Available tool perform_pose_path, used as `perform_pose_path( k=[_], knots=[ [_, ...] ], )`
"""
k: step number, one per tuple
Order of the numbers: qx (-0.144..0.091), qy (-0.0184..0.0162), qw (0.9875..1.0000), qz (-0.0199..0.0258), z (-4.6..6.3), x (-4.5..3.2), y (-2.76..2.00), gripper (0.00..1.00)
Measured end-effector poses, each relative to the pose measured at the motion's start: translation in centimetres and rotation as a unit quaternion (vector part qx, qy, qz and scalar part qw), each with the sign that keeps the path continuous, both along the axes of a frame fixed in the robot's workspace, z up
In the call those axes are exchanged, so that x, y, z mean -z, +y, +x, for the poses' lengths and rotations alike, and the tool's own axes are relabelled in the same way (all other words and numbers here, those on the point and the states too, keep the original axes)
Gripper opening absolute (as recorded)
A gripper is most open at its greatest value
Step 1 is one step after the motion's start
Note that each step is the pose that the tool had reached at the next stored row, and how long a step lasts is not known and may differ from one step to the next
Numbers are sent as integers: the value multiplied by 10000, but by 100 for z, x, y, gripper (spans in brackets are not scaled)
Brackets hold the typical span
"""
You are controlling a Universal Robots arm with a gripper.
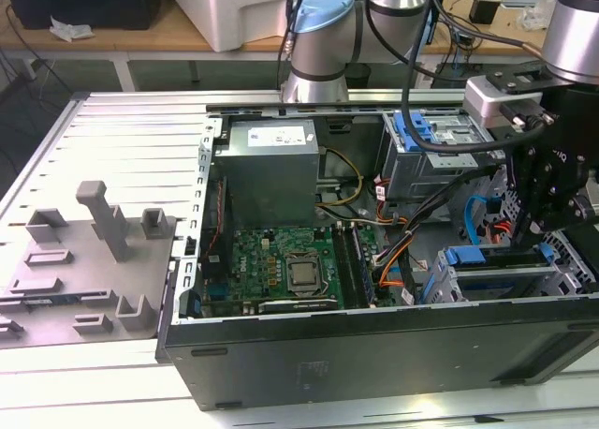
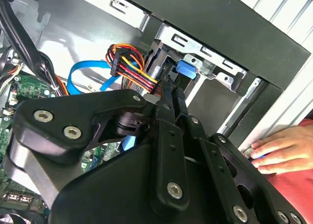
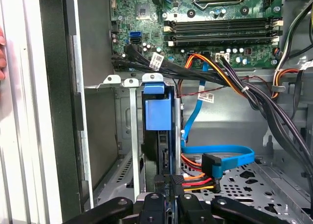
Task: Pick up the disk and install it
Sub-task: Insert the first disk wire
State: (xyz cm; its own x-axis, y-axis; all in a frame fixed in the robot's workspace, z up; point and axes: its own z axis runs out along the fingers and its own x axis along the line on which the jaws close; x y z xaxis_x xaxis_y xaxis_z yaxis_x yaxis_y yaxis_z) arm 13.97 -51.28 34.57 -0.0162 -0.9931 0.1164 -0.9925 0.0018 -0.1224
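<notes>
- Exterior view: the open computer case [image 1: 374, 354] lay on its side on the ribbed metal counter [image 1: 122, 129], motherboard [image 1: 281, 265] and grey power supply [image 1: 271, 167] in plain sight. The arm's gripper [image 1: 547, 228] hung over the drive cage [image 1: 496, 279] at the exterior view's right end of the case. A second cage with a blue plastic tab [image 1: 421, 129] sat further back, and a bunch of orange and black cables [image 1: 398, 251] ran between board and cages. A grey fixture plate [image 1: 84, 260] with upright blocks sat on the counter to the exterior view's left, well apart from the action.
- Second wrist view: the black gripper [image 2: 168, 87] reached right down to the cage [image 2: 200, 53], fingers [image 2: 168, 99] drawn narrow together, seemingly pinched on the disk [image 2: 188, 70] by its blue carrier. A red-yellow-black cable bundle [image 2: 129, 65] and a blue flat cable [image 2: 83, 75] crowded in just beside the gripper. A person's hand [image 2: 281, 148] was over the ribbed counter, clear of the case.
- First wrist view: the disk [image 3: 159, 114] stood on edge in a slot of the cage [image 3: 122, 136], blue bracket facing the camera, the gripper [image 3: 168, 185] closed on its near edge. The blue cable [image 3: 220, 153] looped just beside it, black cables [image 3: 195, 72] crossed above the cage, and the motherboard [image 3: 220, 18] lay beyond.
</notes>
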Motion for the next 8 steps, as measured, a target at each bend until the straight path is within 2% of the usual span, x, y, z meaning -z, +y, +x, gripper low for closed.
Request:
perform_pose_path(
  k=[5,8],
  knots=[
    [0,0,10000,1,-1,0,-2,16],
    [0,0,10000,24,-1,0,-8,16]
  ],
)
